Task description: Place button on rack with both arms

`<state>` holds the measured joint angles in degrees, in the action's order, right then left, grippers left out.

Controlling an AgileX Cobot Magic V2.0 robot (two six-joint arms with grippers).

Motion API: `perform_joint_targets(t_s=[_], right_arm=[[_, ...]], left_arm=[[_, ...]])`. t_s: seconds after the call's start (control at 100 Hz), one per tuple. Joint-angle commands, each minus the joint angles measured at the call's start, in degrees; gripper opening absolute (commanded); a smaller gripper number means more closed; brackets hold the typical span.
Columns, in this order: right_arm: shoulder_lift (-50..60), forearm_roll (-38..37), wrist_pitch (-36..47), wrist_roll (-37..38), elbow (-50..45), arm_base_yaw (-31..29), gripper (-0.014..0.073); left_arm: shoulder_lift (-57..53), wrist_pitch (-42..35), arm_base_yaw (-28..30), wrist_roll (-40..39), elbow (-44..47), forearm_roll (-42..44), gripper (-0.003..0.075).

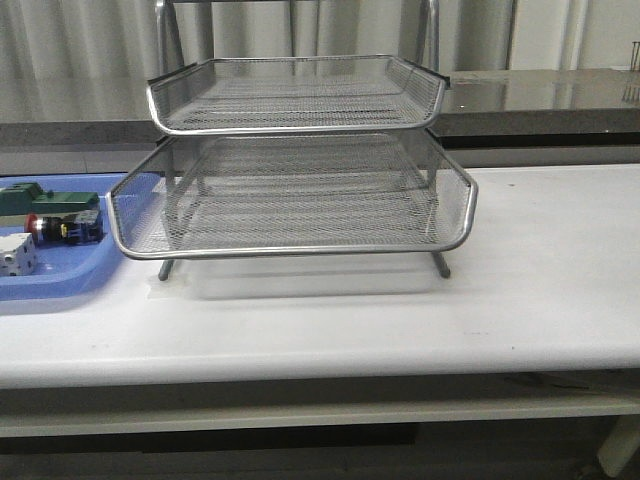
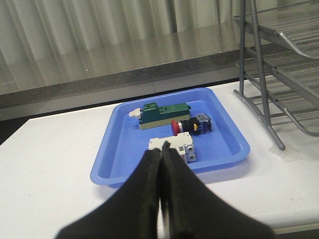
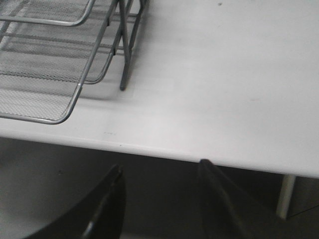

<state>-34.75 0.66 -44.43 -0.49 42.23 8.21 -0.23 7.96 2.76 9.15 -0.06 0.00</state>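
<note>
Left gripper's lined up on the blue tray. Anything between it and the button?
Yes: the white block sits in the blue tray between the shut left gripper and the button. The green block lies just behind the button.

Rack shiny silver wire mesh; tray glossy blue plastic; table smooth matt white.

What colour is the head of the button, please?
Red; the button shows best in the left wrist view, lying in the blue tray.
</note>
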Motion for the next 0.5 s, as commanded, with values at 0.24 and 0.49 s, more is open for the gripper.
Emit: perform_joint_targets(t_s=[0.24,0.49], right_arm=[[7.0,-3.2,-3.8,0.5,1.1,-0.2,0.0358],[10.3,-3.2,-4.6,1.7,-3.8,-0.2,0.0352]], left_arm=[[-1.8,-5.3,-0.3,-0.1,3.1,0.0,-0.0021],[-1.8,-6.7,-0.3,-0.2,3.0,-1.1,-0.0021]])
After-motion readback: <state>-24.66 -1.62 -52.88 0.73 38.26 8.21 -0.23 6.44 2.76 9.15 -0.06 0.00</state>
